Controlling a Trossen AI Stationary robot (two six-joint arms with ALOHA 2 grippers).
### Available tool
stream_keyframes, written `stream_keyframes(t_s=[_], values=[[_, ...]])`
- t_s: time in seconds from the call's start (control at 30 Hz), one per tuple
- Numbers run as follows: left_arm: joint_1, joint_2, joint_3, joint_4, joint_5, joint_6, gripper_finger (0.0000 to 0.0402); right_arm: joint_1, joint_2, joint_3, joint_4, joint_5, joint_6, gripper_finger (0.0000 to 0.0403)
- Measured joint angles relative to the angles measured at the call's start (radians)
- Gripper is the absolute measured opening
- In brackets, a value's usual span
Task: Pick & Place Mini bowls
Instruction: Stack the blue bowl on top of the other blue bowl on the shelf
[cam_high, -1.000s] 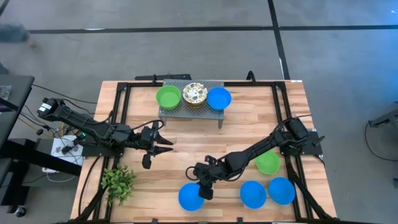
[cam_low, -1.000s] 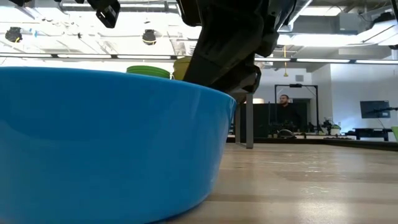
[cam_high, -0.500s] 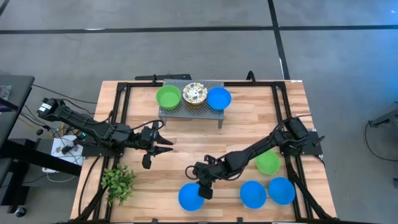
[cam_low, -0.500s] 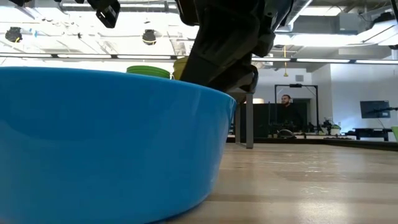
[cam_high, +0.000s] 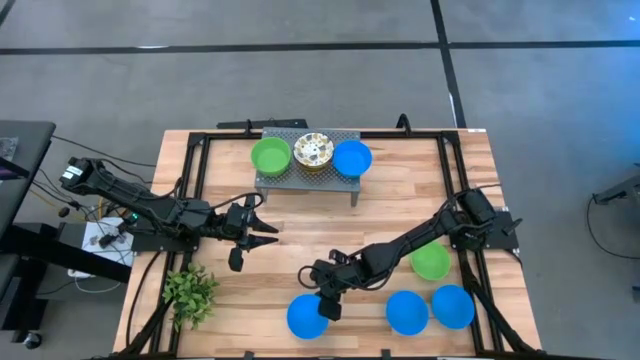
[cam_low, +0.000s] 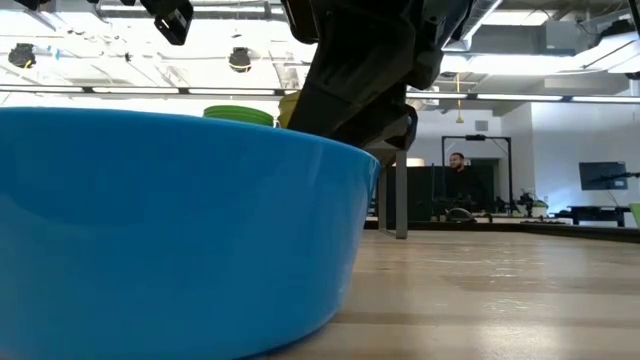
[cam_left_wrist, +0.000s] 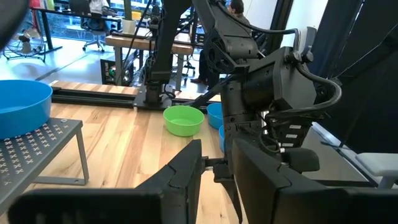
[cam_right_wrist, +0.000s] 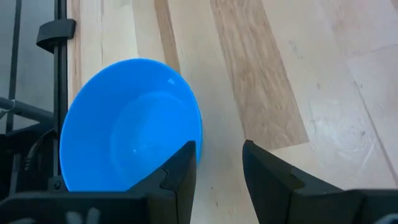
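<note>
Three mini bowls, green (cam_high: 270, 156), floral white (cam_high: 313, 152) and blue (cam_high: 351, 158), sit on a grey rack (cam_high: 306, 181) at the far side. A green bowl (cam_high: 431, 262) and two blue bowls (cam_high: 407, 311) (cam_high: 452, 306) rest on the table at near right. Another blue bowl (cam_high: 304, 317) stands at the near edge. My right gripper (cam_high: 321, 303) hovers open over its right rim (cam_right_wrist: 200, 134), one finger (cam_right_wrist: 182, 167) above the inside and one (cam_right_wrist: 266, 169) outside. My left gripper (cam_high: 268, 228) waits open at mid-left, above the table.
A small leafy plant (cam_high: 190, 292) lies at the near left corner. Black frame rails (cam_high: 198, 160) run along the table's left and right sides. Bare wood (cam_high: 330, 225) stretches between the rack and the near bowls. A person (cam_low: 456, 160) stands far off in the room.
</note>
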Motion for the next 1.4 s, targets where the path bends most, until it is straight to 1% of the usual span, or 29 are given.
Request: stream_keyframes(t_s=[0.17, 0.27, 0.33, 0.4, 0.67, 0.8, 1.03, 1.07, 1.2, 1.27, 1.4], values=[[0.0, 0.0, 0.0, 0.0, 0.0, 0.0, 0.009, 0.001, 0.015, 0.0, 0.019, -0.015, 0.018, 0.0118], [0.0, 0.0, 0.0, 0.0, 0.0, 0.0, 0.009, -0.001, 0.048, 0.003, 0.078, -0.082, 0.01, 0.0118], [0.0, 0.0, 0.0, 0.0, 0.0, 0.0, 0.009, 0.0, 0.056, -0.003, 0.057, -0.095, -0.004, 0.0118], [0.0, 0.0, 0.0, 0.001, 0.0, 0.0, 0.009, -0.002, 0.066, 0.001, 0.076, -0.092, -0.006, 0.0118], [0.0, 0.0, 0.001, 0.007, 0.0, 0.0, 0.009, -0.014, 0.066, 0.0, 0.056, -0.075, -0.016, 0.0115], [0.0, 0.0, 0.001, 0.007, 0.0, 0.0, 0.009, -0.014, 0.066, 0.0, 0.056, -0.076, -0.016, 0.0092], [0.0, 0.0, 0.001, 0.007, 0.0, 0.0, 0.009, -0.014, 0.066, 0.0, 0.056, -0.102, -0.015, 0.0013], [0.0, 0.0, 0.001, 0.007, 0.0, 0.0, 0.009, -0.014, 0.066, 0.0, 0.056, -0.103, -0.015, 0.0007], [0.0, 0.0, 0.001, 0.007, 0.0, 0.0, 0.009, -0.014, 0.066, 0.0, 0.056, -0.105, -0.001, 0.0011], [0.0, 0.0, 0.001, 0.007, 0.0, 0.0, 0.009, -0.016, 0.066, 0.007, 0.044, -0.106, 0.008, 0.0007], [0.0, 0.0, 0.001, 0.007, 0.0, 0.001, 0.009, -0.022, 0.066, 0.068, -0.017, -0.127, 0.008, 0.0005]])
